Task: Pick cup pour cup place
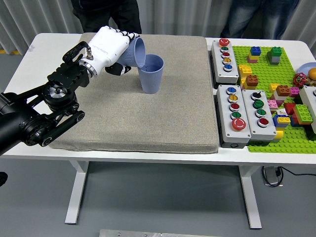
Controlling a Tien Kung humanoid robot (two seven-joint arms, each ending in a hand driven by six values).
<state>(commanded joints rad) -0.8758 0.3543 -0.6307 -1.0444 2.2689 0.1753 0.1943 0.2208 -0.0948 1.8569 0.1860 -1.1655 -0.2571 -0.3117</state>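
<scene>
Fingers [129, 34] half hidden behind tilted cup [135, 52]

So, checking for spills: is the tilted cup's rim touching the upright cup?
Cannot tell: the head view shows the tilted cup overlapping the upright cup, no clear gap.

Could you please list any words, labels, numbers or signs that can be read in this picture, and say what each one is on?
None can be read.
Back of the left hand: a line of small dark print, too small and blurred to read.
Button boxes: coloured buttons only; any markings on them are too small to tell.
Held cup, standing cup, grey mat, brick board: no text visible.
</scene>
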